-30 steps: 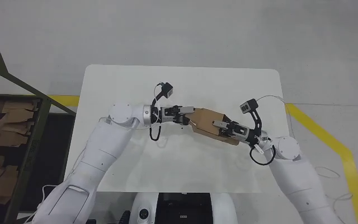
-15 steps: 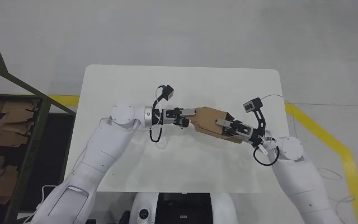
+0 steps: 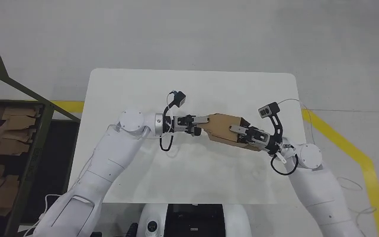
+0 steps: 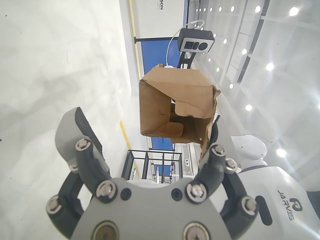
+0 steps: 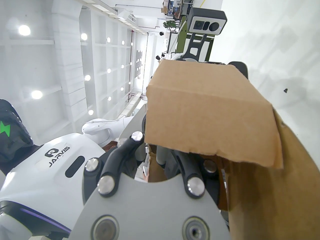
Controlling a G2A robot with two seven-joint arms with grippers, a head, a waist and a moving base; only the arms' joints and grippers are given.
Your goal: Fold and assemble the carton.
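Far left, off the tabletop (image 3: 136, 89), there's a rack of flat cardboard blanks (image 3: 18, 127). It's well apart from the action, so no bother.

Next along is the left gripper (image 3: 197, 123). It's spread wide and pointed into the open end of the carton (image 3: 224, 127). One finger (image 4: 214, 133) touches the ragged edge of a side wall and the other is out in free air, so it isn't pinching anything.

The carton sits between the two arms over the middle of the tabletop, and I'd say it's lifted off the surface rather than resting on it. It's plain brown cardboard, so probably light, fairly stiff across the panels and floppy at the creases. That torn edge (image 4: 213, 101) tells me it'll rip or crush if squeezed hard. I'd take it by a flat wall near a corner fold, not by the loose tabs inside (image 4: 175, 127).

On the right, the right gripper (image 3: 241, 130) looks pressed together on a wall at the carton's other end, carrying it. A folded-over flap (image 5: 212, 118) covers its tips in the wrist view, so that's my read, not gospel.

What's in the way is that flap, plus the two grippers themselves crowding either end. Yellow floor tape (image 3: 337, 139) runs past on the right, which doesn't matter here.
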